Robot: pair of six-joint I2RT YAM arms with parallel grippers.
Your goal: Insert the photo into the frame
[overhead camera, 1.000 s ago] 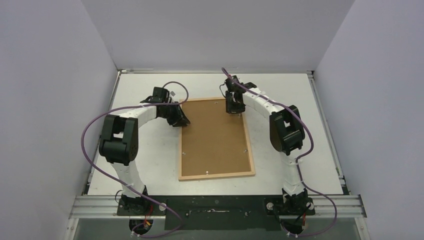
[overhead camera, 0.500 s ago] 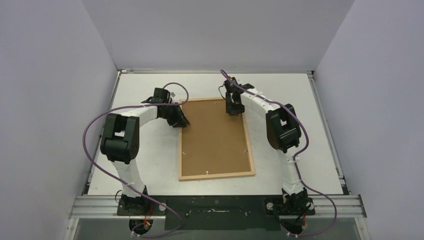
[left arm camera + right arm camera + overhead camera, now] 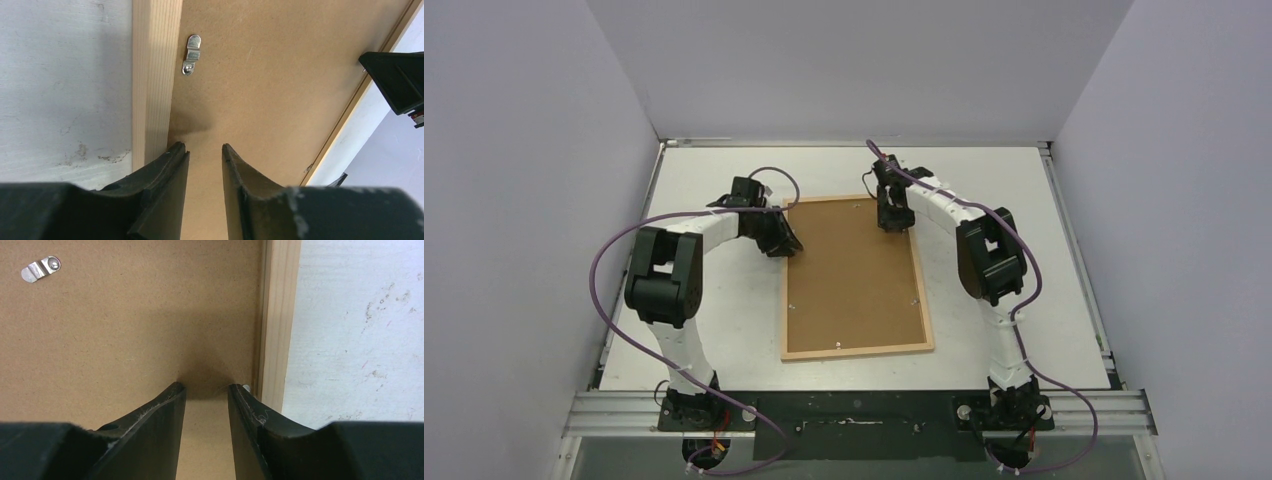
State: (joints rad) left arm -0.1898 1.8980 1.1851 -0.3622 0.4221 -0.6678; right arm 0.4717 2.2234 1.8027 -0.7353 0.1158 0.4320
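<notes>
From above, the frame (image 3: 857, 351) lay flat at the table's (image 3: 1024, 250) centre, its long sides running 12 to 6 o'clock, with the brown board (image 3: 852, 275) filling it edge to edge. No print showed here, and whether the photo lay beneath the board could not be told. The left gripper (image 3: 786, 243) sat low at the frame's 10 o'clock corner and the right gripper (image 3: 894, 222) at about 1 o'clock, just inside the far rail. How far either stood open was too small to read. The left wrist camera settled that for its arm. The fingers (image 3: 165, 170) were parted by a narrow gap with nothing between them, their tips over the board just beside the pale rail. A small metal clip (image 3: 191, 54) sat on the board at 12 o'clock from the tips, hard against that rail. Across the board at 2 o'clock, a black piece of the other arm showed. The right wrist camera gave the mirror picture. Its fingers (image 3: 250, 415) were likewise a little apart and empty, tips over the board with the rail at 3 o'clock and bare, scuffed table past it. Another clip (image 3: 40, 269) lay at 10 o'clock. Neither close view showed whether the tips touched the board.
</notes>
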